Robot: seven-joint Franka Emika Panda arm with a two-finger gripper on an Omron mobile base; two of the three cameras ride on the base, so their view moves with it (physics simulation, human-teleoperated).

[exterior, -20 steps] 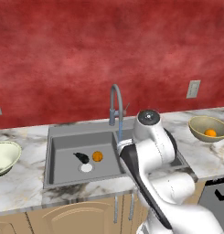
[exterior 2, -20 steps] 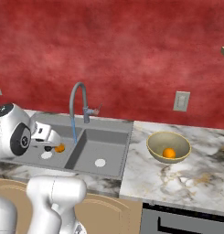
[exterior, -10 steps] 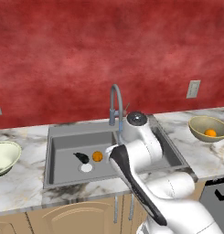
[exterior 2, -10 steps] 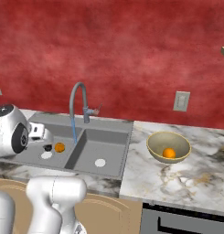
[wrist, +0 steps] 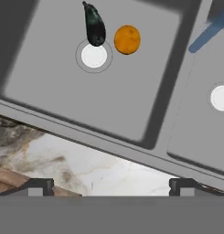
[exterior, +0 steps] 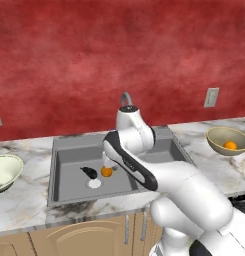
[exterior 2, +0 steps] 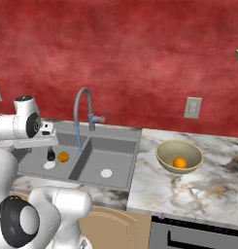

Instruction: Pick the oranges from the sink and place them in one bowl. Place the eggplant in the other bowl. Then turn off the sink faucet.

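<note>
One small round bright orange fruit [wrist: 127, 39] is what you've still got to fish out of the wide grey double-basin sink [exterior: 69, 159], and the snag is that it sits just beside the little glossy near-black eggplant [wrist: 94, 26], which lies partly over the rim of the white round drain disc [wrist: 93, 55]. In the hand view the orange is at about 2 o'clock from that drain and the eggplant at 12, so if you drop in carelessly a finger could land on the eggplant, or nudge the orange so it rolls off across the flat basin floor. My guess is the round fruit will squirt out of a two-finger pinch if you don't centre on it. There's also the thin blue stream from the tall grey arched gooseneck faucet [exterior 2: 83, 110], running down near the divider; swinging across could clip the spout. The other orange fruit [exterior 2: 178, 162] already sits in the round tan bowl [exterior 2: 164, 151] on the marble counter, at 3 o'clock from the sink, and the wide pale cream-white bowl [exterior: 13, 165] waits at 9 o'clock, nothing visible in it. Pose-wise, your arm is folded over the sink's near edge with the hand looking down, and the gripper [wrist: 111, 185] has its jaws spread wide with nothing between them, hovering above the counter lip rather than over the fruit.
</note>
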